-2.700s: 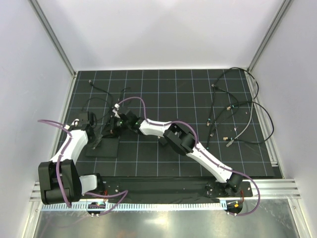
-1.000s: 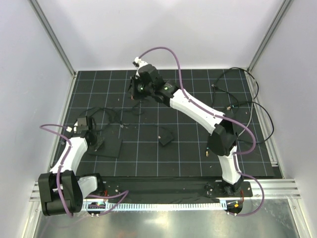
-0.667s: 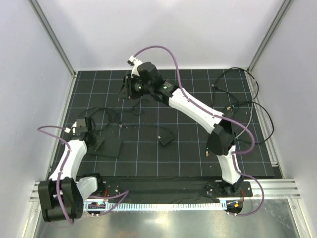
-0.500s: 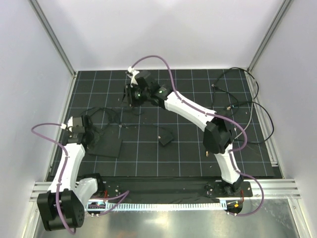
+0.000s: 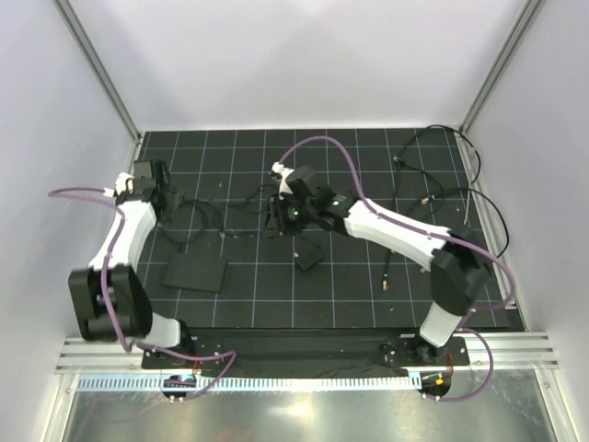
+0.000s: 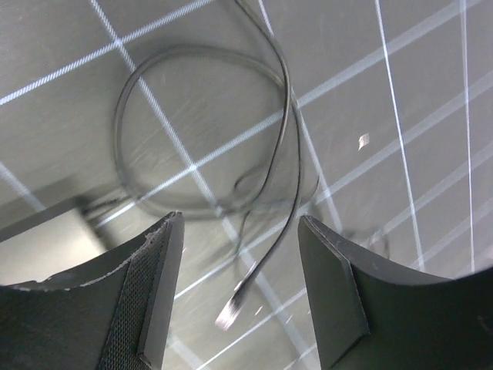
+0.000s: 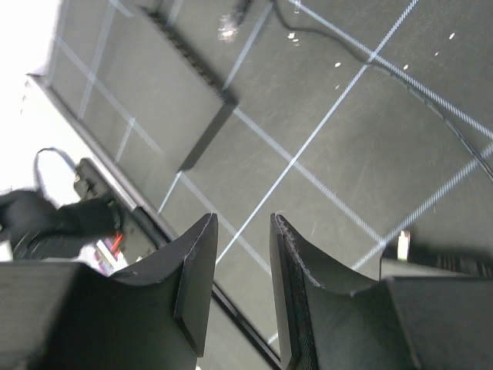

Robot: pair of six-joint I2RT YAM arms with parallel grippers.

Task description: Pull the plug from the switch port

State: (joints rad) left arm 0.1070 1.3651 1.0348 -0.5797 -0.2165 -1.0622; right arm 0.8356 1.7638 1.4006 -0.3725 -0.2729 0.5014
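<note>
The flat black box lies on the mat at the front left, and in the right wrist view its ribbed narrow edge shows. I cannot make out the switch port itself. The plug lies loose on the mat beside that edge, clear of the box. Its thin black cable curls away toward the back. My left gripper hangs open over the cable loop. Its blurred plug end shows between the fingers, untouched. My right gripper is open over the mat and holds nothing.
A smaller black square block sits near the middle, just in front of the right gripper. A tangle of spare cables fills the back right. White enclosure walls stand on three sides. The metal rail runs along the near edge.
The right arm swung from the far back down to the middle and its jaws parted. The left gripper opened, left the box and moved to the back left.
</note>
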